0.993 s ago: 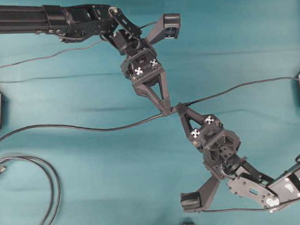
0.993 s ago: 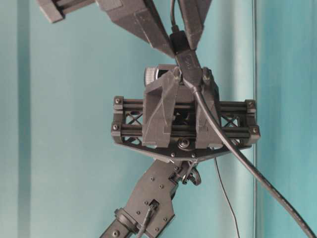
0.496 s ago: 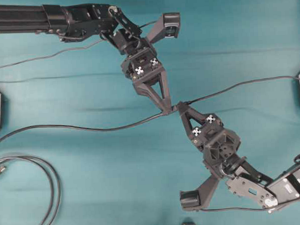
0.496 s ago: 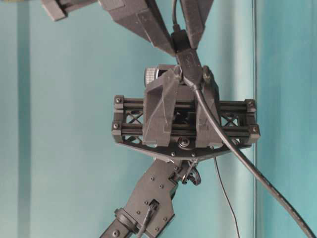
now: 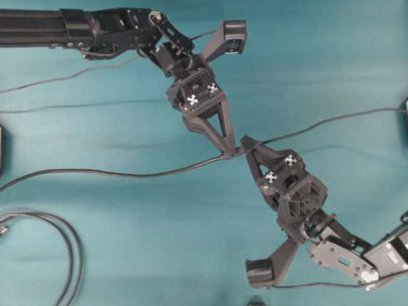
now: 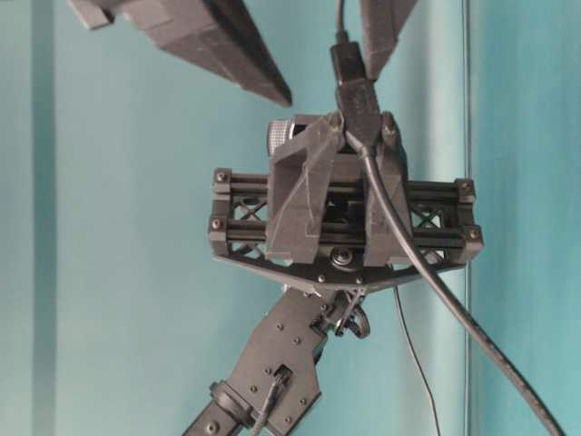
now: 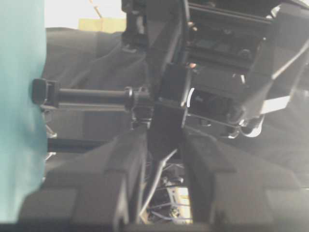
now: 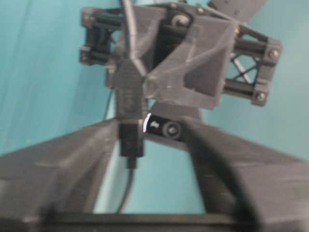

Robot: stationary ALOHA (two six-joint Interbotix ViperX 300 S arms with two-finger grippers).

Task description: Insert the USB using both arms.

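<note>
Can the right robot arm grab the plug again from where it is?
Probably yes. The right gripper stands open with the joined plug hanging right between its fingers, and nothing sits in the gap. The left gripper holds the plug's other end.

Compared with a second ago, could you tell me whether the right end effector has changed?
Yes. The right end effector has opened: one finger has swung left, away from the joined plug, which stays between the left end effector's fingers.

I'm running a lab test bench: teal cloth (image 5: 336, 66) under everything, two black arms (image 5: 43, 28) with wrist cameras (image 5: 234, 36), loose cables (image 5: 66, 257).
</note>
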